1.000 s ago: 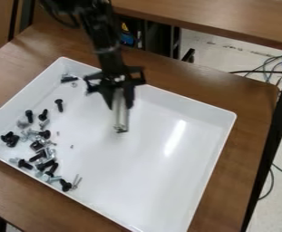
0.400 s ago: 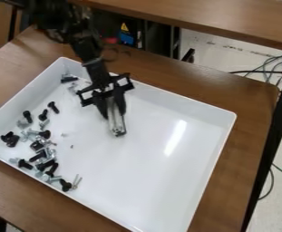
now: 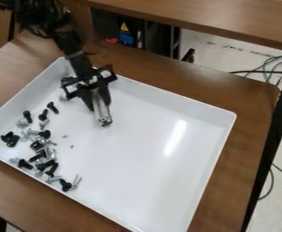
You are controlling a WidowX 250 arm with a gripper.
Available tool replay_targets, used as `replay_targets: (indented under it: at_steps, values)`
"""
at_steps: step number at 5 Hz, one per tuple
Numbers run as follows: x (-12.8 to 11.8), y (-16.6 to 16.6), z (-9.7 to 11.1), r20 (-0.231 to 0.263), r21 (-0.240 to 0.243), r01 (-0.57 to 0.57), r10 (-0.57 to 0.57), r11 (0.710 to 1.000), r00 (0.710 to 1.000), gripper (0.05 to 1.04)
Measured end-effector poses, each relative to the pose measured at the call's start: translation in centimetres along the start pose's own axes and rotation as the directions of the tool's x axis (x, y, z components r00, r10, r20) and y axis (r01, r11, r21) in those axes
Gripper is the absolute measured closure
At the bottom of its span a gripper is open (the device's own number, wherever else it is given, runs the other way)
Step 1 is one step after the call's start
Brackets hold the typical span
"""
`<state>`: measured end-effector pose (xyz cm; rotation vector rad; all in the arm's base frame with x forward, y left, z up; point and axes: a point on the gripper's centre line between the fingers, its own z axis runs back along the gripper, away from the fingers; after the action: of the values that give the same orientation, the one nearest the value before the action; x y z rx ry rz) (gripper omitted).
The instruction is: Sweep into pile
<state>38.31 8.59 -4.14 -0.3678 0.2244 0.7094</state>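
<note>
The black gripper (image 3: 99,100) hangs over the upper left part of the white tray (image 3: 149,158), shut on a silver metal bar (image 3: 101,111) that points down toward the tray floor. Black and silver screws (image 3: 44,158) lie in a loose cluster along the tray's left and lower-left side. Above that cluster sit a few separate black screws, one of them a black screw (image 3: 52,107) left of the bar. A silver screw (image 3: 63,98) lies just left of the gripper. Two tiny bits (image 3: 71,146) rest right of the cluster.
Raised walls edge the tray, which stands on a brown wooden table (image 3: 246,136). A second wooden surface (image 3: 216,22) is behind it, and cables (image 3: 276,68) run over the floor at the right.
The gripper and bar first went slightly down and left, then up and left. The upper black screws have shifted a little left, and a silver screw now shows left of the gripper.
</note>
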Motion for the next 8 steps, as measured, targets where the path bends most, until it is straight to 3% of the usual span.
replay_targets:
  at_steps: [1,3,4,5,6,8]
  values:
    - [1.8,0.5,0.5,-0.016,0.013,-0.003,0.003,1.0,1.0,0.721]
    - [2.4,1.3,0.8,-0.008,0.05,-0.038,0.039,0.998,0.999,0.721]
    - [2.7,3.3,1.7,0.095,0.031,-0.118,0.115,0.993,0.989,0.721]
    - [-0.7,6.2,1.4,0.098,0.019,-0.198,0.195,0.98,0.976,0.721]
    - [-3.8,6.5,1.3,0.089,0.002,-0.192,0.191,0.981,0.977,0.721]
    - [-7.3,7.3,0.8,0.112,0.004,-0.211,0.209,0.978,0.971,0.721]
